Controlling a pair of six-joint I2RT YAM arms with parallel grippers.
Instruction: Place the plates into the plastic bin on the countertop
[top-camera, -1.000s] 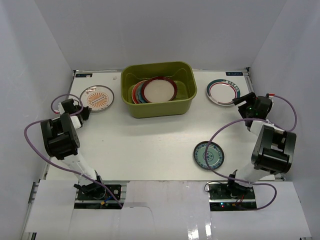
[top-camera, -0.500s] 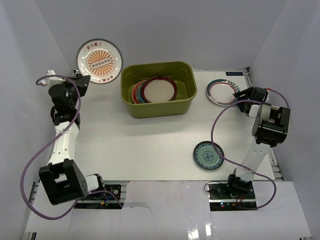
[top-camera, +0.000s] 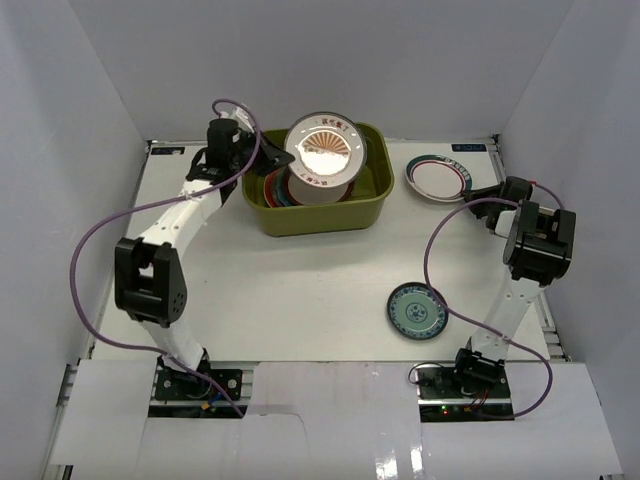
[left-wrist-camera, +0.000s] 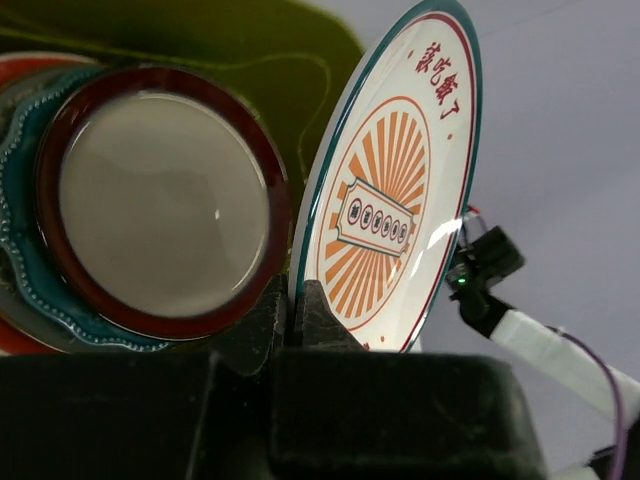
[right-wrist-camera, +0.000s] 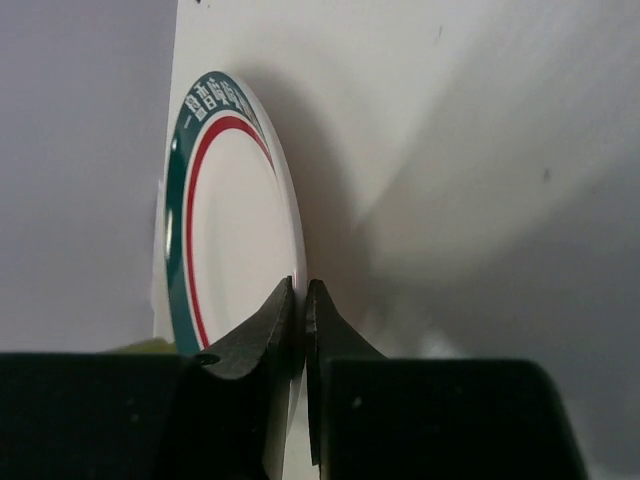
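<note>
Left gripper (left-wrist-camera: 293, 300): clenched, pinching the left rim of the orange sunburst plate (top-camera: 325, 148).
Sunburst plate, place: hanging over the plastic bin (top-camera: 320, 222), toward its far side.
Sunburst plate, facing: tilting steeply, with its decorated face showing near and up. It is round, so it has no long axis, and it is reaching right from the jaws.
Key relation: the maroon-rimmed cream plate (left-wrist-camera: 165, 200) is lying flat atop the stack in the bin, just below. The held plate probably needs tipping flatter before release.
Right gripper (right-wrist-camera: 302, 300): jaws clamped on the right rim of the red-teal ringed white plate (top-camera: 438, 177).
Ringed plate, place: sitting far right on the countertop (top-camera: 290, 290), apart from the bin and extending left from the jaws toward it. Whether it is lifted, I cannot tell.
Small teal plate (top-camera: 417, 310): lying flat, near right, with the right arm nearer.
</note>
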